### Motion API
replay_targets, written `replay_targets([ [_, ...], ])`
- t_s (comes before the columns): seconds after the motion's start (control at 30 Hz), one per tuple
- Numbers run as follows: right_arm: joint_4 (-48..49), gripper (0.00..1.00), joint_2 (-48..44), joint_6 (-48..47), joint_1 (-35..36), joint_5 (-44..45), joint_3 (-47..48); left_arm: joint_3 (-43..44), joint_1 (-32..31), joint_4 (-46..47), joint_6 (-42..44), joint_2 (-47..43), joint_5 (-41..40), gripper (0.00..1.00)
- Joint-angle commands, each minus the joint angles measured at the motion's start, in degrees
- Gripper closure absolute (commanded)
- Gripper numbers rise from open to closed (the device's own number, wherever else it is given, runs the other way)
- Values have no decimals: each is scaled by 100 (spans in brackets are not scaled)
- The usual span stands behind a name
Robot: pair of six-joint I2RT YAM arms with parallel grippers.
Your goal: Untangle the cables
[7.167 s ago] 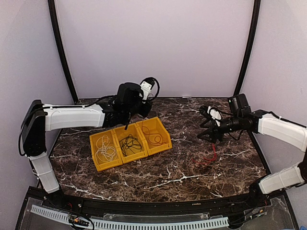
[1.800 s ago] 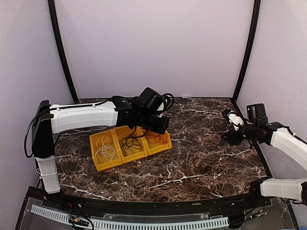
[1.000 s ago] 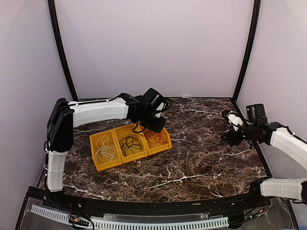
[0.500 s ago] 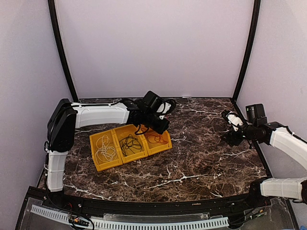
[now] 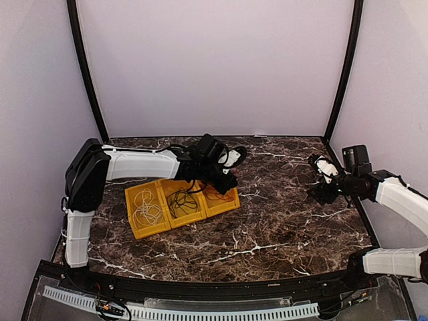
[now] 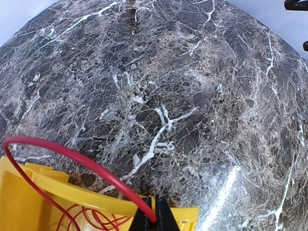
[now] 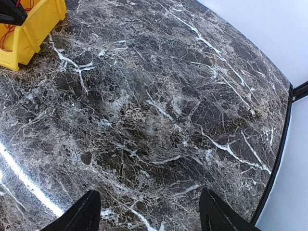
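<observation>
Judged light and limp, best taken by one loop, the red cable (image 6: 72, 156) is pinched by the closed left gripper (image 6: 150, 219) over the yellow tray's (image 6: 62, 190) 3 o'clock compartment; the right gripper (image 7: 147, 214) is seen open, empty.

Dark brown marble-patterned table (image 5: 287, 227) veined white, plain pale lilac walls (image 5: 214, 67), curved black poles (image 5: 83, 73) at back corners, soft light, possibly overhead

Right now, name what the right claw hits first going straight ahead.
Probably the bare dark marble tabletop; the right claw points down at it, the yellow plastic bin off its line.
</observation>
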Motion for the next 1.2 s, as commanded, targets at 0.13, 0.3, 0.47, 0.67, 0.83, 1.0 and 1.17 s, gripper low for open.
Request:
replay_targets([
  [0.13, 118, 28, 1, -26, -18, -73, -47, -741, -31, -174, -63, -723, 111, 100],
  [0.3, 110, 28, 9, -35, -18, -95, -47, -1256, -31, -64, -172, -1266, -149, 83],
  [0.47, 106, 28, 10, -37, -20, -101, -45, -1638, -31, 257, -291, -1862, -320, 68],
  [0.67, 99, 28, 19, -35, -18, -102, -47, -1659, -24, 239, -461, -2145, -852, 66],
  [0.83, 98, 28, 16, -43, -18, -119, -46, -1475, -23, -339, -589, -2061, -998, 66],
  [1.0, 98, 28, 19, -44, -18, -137, -47, -1666, -32, -749, -449, -2176, -563, 61],
  [1.17, 81, 28, 84, -45, -18, -179, -25, -1853, -32, -767, -308, -2072, -569, 56],
])
